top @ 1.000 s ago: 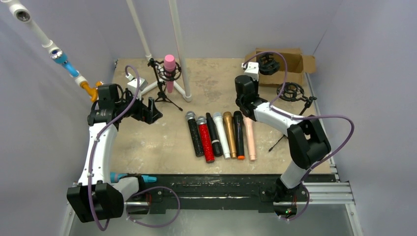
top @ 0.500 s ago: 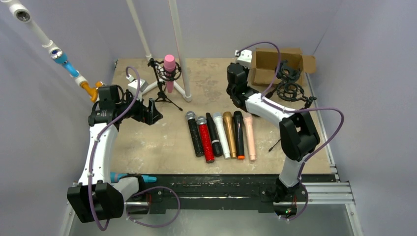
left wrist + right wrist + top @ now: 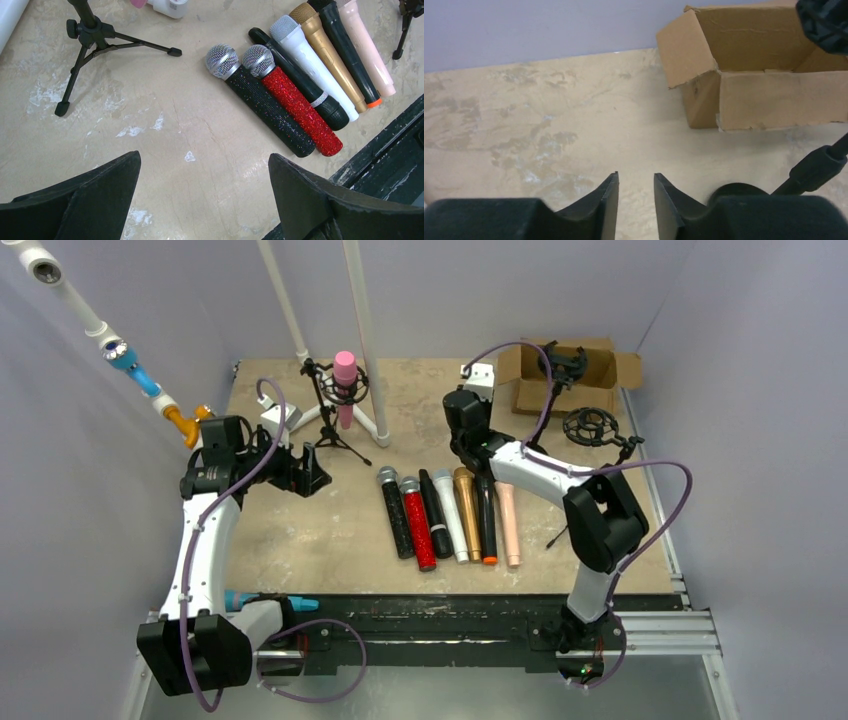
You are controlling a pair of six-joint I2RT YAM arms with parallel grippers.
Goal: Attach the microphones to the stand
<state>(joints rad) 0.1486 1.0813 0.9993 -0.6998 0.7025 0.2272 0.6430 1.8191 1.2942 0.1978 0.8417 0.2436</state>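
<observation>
Several microphones (image 3: 450, 512) lie in a row mid-table: black glitter (image 3: 260, 100), red glitter (image 3: 295, 107), black, white (image 3: 315, 65), gold (image 3: 330, 60), black with an orange end, peach (image 3: 367, 50). A pink microphone (image 3: 345, 375) sits in the shock mount of a small tripod stand (image 3: 330, 430) at the back left. A second stand (image 3: 595, 430) with an empty mount is at the right. My left gripper (image 3: 305, 468) (image 3: 205, 156) is open and empty, left of the row. My right gripper (image 3: 462, 405) (image 3: 636, 176) is empty, jaws a narrow gap apart, behind the row's heads.
A cardboard box (image 3: 575, 375) (image 3: 754, 75) with a black shock mount (image 3: 565, 362) on a stand in front of it sits at the back right. White pipes (image 3: 360, 330) rise behind the pink microphone. A slanted pipe with blue and orange pieces (image 3: 135, 370) is at the upper left.
My right arm has swung left, away from the box and the right stand, to behind the row of microphones. My left arm has not moved.
</observation>
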